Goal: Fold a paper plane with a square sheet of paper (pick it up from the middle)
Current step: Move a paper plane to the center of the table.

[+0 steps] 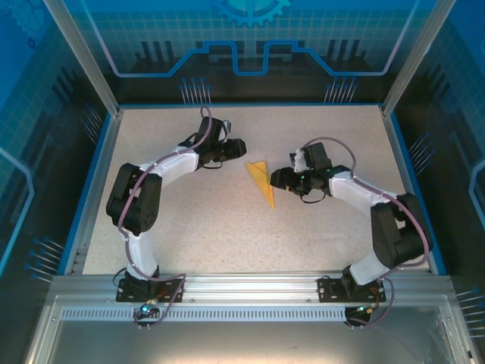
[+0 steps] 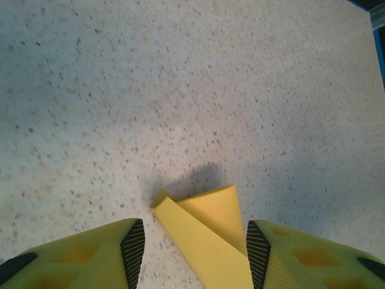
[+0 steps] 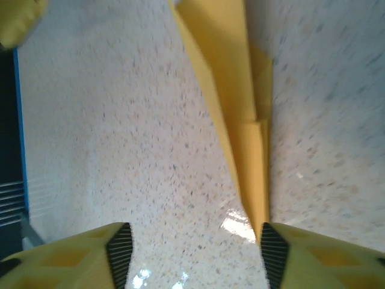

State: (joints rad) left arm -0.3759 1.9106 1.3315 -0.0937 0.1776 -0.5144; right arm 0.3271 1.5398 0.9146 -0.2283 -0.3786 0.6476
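The paper plane (image 1: 261, 182) is a narrow orange-yellow dart lying on the speckled table (image 1: 227, 235) between the two arms. My left gripper (image 1: 241, 149) hovers by its wide back end. In the left wrist view this gripper (image 2: 195, 253) is open, and the layered folds of the plane (image 2: 210, 232) lie between the pads, close to the right pad (image 2: 257, 253). My right gripper (image 1: 275, 180) stands at the plane's right side. Seen from the right wrist, this gripper (image 3: 192, 253) is open too, and the plane (image 3: 231, 90) runs away from its right pad (image 3: 274, 250), its near tip on the table well below that pad.
A blue raised rim (image 1: 91, 189) borders the table on the left, back and right, with metal posts at the back corners. The left gripper's yellow finger (image 3: 18, 21) shows at the upper left of the right wrist view. Bare table lies in front of the plane.
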